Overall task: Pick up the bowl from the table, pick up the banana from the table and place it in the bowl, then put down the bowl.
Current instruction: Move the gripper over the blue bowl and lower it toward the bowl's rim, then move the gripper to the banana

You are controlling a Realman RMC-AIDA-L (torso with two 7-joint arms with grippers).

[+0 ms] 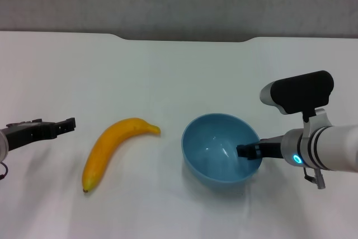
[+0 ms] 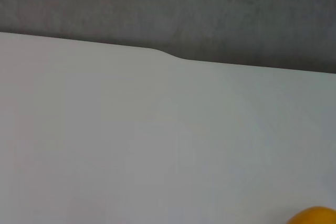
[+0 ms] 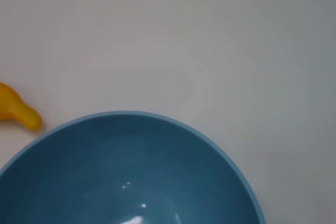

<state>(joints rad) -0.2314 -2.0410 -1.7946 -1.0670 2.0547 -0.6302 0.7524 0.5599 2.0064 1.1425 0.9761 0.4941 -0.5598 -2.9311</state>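
The light-blue bowl (image 1: 219, 150) sits right of centre on the white table (image 1: 179, 71). My right gripper (image 1: 249, 151) is at the bowl's right rim, open, with one dark finger inside the wall. The right wrist view looks down into the bowl (image 3: 126, 177). The yellow banana (image 1: 112, 150) lies flat to the left of the bowl, and its tip shows in the right wrist view (image 3: 18, 109). My left gripper (image 1: 68, 125) hovers low, left of the banana and apart from it. The left wrist view shows a sliver of banana (image 2: 315, 216).
The table's far edge has a shallow notch (image 1: 184, 38) against a grey wall. Bare white tabletop lies beyond the banana and the bowl and along the front edge.
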